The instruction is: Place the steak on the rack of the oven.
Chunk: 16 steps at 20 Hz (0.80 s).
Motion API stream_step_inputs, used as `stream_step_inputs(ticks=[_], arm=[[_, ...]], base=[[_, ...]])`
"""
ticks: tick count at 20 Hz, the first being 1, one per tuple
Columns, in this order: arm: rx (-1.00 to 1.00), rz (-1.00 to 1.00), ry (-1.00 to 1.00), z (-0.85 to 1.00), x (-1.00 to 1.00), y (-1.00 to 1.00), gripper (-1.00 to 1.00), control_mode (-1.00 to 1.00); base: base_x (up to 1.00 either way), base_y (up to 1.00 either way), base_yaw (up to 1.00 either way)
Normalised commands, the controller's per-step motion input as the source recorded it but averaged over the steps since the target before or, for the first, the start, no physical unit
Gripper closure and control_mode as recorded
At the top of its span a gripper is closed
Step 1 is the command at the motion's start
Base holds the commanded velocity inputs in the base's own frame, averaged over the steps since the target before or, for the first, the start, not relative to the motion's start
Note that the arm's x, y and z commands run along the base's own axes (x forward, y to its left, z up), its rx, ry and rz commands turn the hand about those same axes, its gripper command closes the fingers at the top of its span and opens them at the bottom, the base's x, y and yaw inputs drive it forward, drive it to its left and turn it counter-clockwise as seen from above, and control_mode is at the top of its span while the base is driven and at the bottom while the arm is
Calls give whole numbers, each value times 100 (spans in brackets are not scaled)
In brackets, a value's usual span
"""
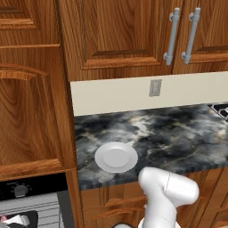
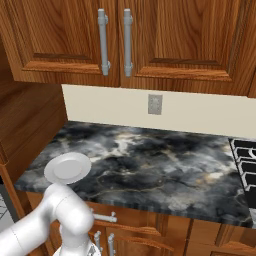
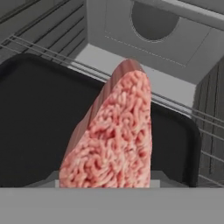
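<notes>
The steak (image 3: 116, 135), a pinkish-red slab with a darker edge, stands on end close to the camera in the hand view. It rises from between my gripper's fingers, which it hides. It hangs inside the oven cavity over a dark tray (image 3: 35, 127) lying on the wire rack (image 3: 183, 111). In the left base view the oven (image 1: 26, 196) shows at the lower left, with its black panel, grey knob (image 1: 20, 190) and striped front. My gripper (image 1: 10, 220) appears as a white shape in the dark opening there.
A round white plate (image 1: 116, 156) (image 2: 67, 167) sits bare near the front left of the dark marble counter (image 1: 178, 133). Wooden cabinets hang above. A stove edge (image 2: 246, 160) lies at the right. The oven's grey back wall has a round opening (image 3: 153, 19).
</notes>
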Motion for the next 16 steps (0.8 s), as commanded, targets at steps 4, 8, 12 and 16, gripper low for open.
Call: stream_step_inputs(ticks=[4, 8, 12, 16], arm=[[0, -10, 5, -35, 19, 33, 100, -100], [0, -12, 0, -34, 10, 18, 100, -100], [0, -13, 0, -41, 2, 16, 100, -100], [0, -12, 0, -39, 3, 4, 100, -100]], base=[[0, 0, 0], [0, 0, 0], [0, 0, 0], [0, 0, 0]])
